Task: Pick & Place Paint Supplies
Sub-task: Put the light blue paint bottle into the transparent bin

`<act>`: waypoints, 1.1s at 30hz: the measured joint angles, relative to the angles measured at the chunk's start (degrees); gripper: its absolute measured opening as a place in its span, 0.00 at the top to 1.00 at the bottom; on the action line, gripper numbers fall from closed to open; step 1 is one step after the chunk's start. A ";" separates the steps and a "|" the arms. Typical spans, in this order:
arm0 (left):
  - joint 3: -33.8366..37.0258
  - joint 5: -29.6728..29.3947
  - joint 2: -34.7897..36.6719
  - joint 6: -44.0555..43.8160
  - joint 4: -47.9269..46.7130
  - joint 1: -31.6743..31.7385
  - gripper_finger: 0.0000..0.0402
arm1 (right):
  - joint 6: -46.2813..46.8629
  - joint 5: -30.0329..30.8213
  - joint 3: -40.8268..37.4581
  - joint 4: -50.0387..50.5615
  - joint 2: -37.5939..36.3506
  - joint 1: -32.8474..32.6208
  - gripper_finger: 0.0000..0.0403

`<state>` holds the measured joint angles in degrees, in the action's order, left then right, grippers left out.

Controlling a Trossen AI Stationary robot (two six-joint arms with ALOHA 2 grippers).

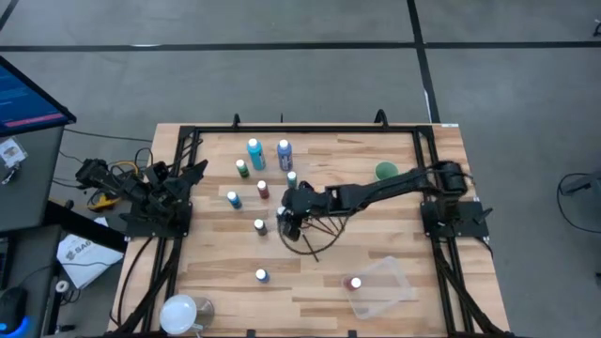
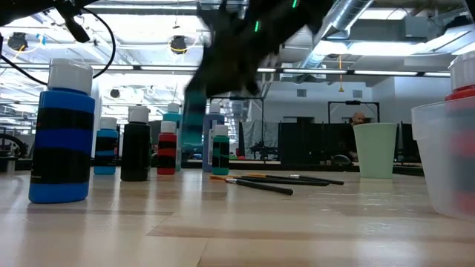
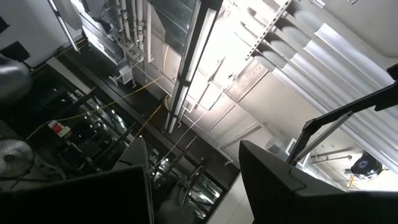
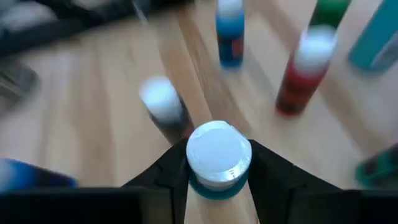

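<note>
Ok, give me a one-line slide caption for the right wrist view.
Right gripper clamped on a white-capped teal paint bottle, with more paint bottles standing on the wooden table beyond.

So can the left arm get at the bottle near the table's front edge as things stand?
Probably yes. The bottle stands alone on bare wood, nothing beside it, and the right hand is farther back, shut on a teal bottle. The left arm is folded at the table's left edge, so it must unfold first.

arms: black, jointed point(image 1: 376, 192) | bases: black frames | left arm point(image 1: 141, 192): black and yellow cables
</note>
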<state>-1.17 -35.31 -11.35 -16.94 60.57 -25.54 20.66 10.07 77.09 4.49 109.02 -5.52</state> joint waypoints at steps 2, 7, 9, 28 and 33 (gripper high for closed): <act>0.00 0.00 -0.02 0.01 -0.05 0.00 0.67 | -0.02 -0.06 0.08 1.18 -4.19 -0.31 0.74; 0.02 -0.01 0.00 0.07 -0.03 0.00 0.67 | 0.93 0.98 0.10 4.52 -14.40 -3.00 0.74; 0.00 -0.01 -0.02 0.10 -0.08 0.00 0.67 | 2.71 2.17 0.10 5.60 -17.52 -5.09 0.74; 0.00 -0.04 0.00 0.14 -0.06 0.00 0.67 | 31.90 15.72 0.10 26.26 -26.29 -37.68 0.74; 0.02 -0.04 -0.02 0.14 -0.06 0.00 0.67 | 44.11 17.58 0.10 32.46 -24.43 -44.97 0.74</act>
<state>-1.15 -35.35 -11.37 -16.80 60.51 -25.54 64.78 27.64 77.19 36.95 84.59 -50.49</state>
